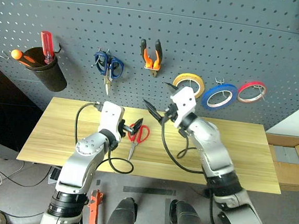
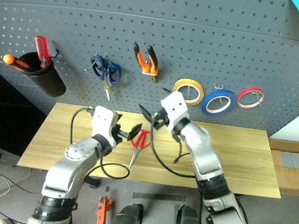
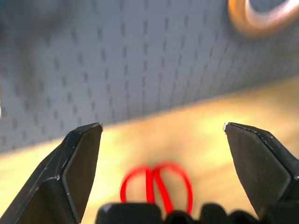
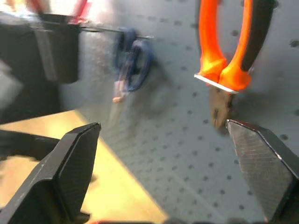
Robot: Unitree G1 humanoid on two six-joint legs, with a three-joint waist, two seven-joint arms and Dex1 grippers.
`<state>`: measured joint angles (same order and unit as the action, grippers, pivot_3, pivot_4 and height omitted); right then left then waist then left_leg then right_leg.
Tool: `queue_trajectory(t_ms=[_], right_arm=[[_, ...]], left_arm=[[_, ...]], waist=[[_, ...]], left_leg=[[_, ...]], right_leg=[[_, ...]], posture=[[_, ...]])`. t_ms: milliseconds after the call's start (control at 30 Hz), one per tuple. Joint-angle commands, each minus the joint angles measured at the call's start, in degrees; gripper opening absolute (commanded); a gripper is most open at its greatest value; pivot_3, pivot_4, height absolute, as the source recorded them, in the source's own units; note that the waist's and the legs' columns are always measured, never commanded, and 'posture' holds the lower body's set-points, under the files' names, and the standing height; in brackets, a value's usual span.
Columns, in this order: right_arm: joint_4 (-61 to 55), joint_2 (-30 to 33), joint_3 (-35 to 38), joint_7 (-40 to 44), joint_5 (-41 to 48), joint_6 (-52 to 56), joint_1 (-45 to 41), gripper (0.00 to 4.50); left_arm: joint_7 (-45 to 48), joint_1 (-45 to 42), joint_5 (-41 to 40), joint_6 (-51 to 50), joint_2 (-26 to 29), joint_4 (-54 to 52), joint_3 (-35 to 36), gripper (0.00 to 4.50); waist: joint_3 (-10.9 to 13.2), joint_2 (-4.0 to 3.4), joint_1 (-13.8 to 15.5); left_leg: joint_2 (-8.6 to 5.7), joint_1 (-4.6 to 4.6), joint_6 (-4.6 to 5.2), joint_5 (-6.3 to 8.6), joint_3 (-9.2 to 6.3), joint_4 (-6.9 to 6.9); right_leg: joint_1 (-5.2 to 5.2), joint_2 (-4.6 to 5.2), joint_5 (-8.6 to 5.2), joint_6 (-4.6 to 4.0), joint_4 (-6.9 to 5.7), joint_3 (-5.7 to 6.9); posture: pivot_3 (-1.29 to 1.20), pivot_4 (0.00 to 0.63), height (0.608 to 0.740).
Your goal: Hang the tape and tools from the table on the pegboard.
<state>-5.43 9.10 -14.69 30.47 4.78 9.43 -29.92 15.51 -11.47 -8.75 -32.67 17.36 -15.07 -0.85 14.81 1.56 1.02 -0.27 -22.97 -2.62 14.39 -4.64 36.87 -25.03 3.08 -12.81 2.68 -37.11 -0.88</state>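
Red-handled scissors (image 1: 138,135) beside left tool (image 1: 128,128)

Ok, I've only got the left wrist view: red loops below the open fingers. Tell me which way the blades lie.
Observer: The red-handled scissors lie flat on the table, handles toward the pegboard and blades pointing at the near edge.
Operator: Report the right hand.
Observer: The right hand is open and empty, raised above the table just below the hung pliers.
Operator: Check the blue tape.
Observer: The blue tape hangs on a pegboard hook between the yellow roll and the red roll.
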Motion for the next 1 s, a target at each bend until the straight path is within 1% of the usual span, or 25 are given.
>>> queue_trajectory(t_ms=[33, 133, 233, 433, 500, 633, 667, 833, 933, 1000], right_arm=[[-9.58, 4.80, -2.03, 8.12, 4.10, 0.56, 5.53, 4.46], [-12.14, 9.97, -2.79, 14.17, 6.13, -1.58, 11.12, 4.46], [-12.31, 13.02, -3.85, 19.60, 7.60, -5.18, 14.14, 4.46], [-13.59, 13.60, -6.44, 25.68, 11.08, -3.37, 13.03, 4.46], [-13.97, 13.82, -7.29, 27.15, 11.59, -3.23, 12.48, 4.46], [-14.02, 13.95, -8.20, 28.78, 11.80, -2.97, 11.70, 4.46], [-13.59, 14.03, -8.49, 29.05, 11.39, -3.21, 11.61, 4.46], [-8.04, 16.07, -9.64, 30.37, 7.23, -7.67, 12.65, 4.46], [-4.42, 17.74, -9.16, 31.53, 5.66, -11.00, 13.33, 4.46], [-2.78, 18.09, -8.67, 31.42, 5.05, -11.71, 13.25, 4.50]], left_arm=[[-1.44, 2.26, 4.08, 1.64, 0.41, 2.45, -2.87, 4.50], [-4.49, 2.78, 8.50, 0.76, 0.46, 7.74, -5.12, 4.50], [-7.57, 2.45, 13.10, -0.04, 0.60, 12.07, -7.54, 4.50], [-8.85, 4.14, 14.84, -3.30, -2.67, 14.22, -9.19, 4.50], [-7.77, 4.93, 14.54, -4.67, -3.23, 14.35, -10.04, 4.50], [-7.41, 5.40, 16.18, -6.22, -2.47, 14.00, -11.36, 4.50], [-7.24, 5.40, 16.39, -6.77, -2.29, 13.75, -11.43, 4.50], [-6.81, 5.13, 17.13, -8.68, -2.28, 12.76, -11.19, 4.50], [-6.55, 4.91, 17.07, -9.15, -2.21, 12.74, -10.95, 4.50], [-6.40, 4.87, 17.02, -9.30, -2.01, 12.75, -10.78, 4.12]], waist=[[0.04, -0.07, -0.31], [0.30, -0.08, -0.79], [0.84, -0.09, -1.22], [2.08, -0.03, -2.86], [2.21, -0.05, -2.91], [2.37, -0.10, -2.89], [2.43, -0.09, -2.88], [2.89, -0.09, -2.89], [3.05, -0.08, -2.89], [3.20, -0.14, -2.94]], left_leg=[[0.00, 0.00, 0.00, 0.00, -0.01, 0.00], [-0.01, 0.09, 0.01, 0.00, -0.05, 0.04], [-0.03, 0.18, 0.03, 0.01, -0.10, 0.09], [0.00, 0.19, 0.03, 0.00, -0.11, 0.11], [0.00, 0.19, 0.03, 0.00, -0.11, 0.10], [-0.03, 0.21, 0.03, 0.00, -0.10, 0.10], [-0.04, 0.23, 0.03, 0.00, -0.10, 0.10], [-0.02, 0.50, 0.03, 0.01, -0.12, 0.08], [-0.03, 0.50, 0.03, 0.01, -0.10, 0.08], [-0.03, 0.50, 0.03, 0.01, -0.09, 0.07]], right_leg=[[0.01, 0.00, 0.00, 0.00, -0.01, 0.02], [0.21, 0.01, -0.03, 0.04, 0.04, 0.06], [0.41, 0.01, -0.20, 0.31, 0.12, 0.11], [0.42, 0.02, -0.20, 0.31, 0.08, 0.10], [0.42, 0.02, -0.08, 0.11, 0.07, 0.08], [0.43, 0.05, -0.10, 0.15, 0.07, 0.09], [0.46, 0.06, -0.18, 0.28, 0.07, 0.09], [0.74, 0.06, -0.25, 0.39, 0.11, 0.12], [0.75, 0.06, -0.27, 0.41, 0.13, 0.09], [0.74, 0.06, -0.27, 0.41, 0.14, 0.08]], posture=[[0.08, 0.287, 0.740], [0.05, 0.300, 0.740], [0.02, 0.313, 0.740], [-0.02, 0.341, 0.740], [-0.02, 0.347, 0.740], [-0.02, 0.356, 0.740], [-0.02, 0.358, 0.740], [-0.02, 0.362, 0.740], [-0.02, 0.364, 0.740], [-0.02, 0.364, 0.740]])
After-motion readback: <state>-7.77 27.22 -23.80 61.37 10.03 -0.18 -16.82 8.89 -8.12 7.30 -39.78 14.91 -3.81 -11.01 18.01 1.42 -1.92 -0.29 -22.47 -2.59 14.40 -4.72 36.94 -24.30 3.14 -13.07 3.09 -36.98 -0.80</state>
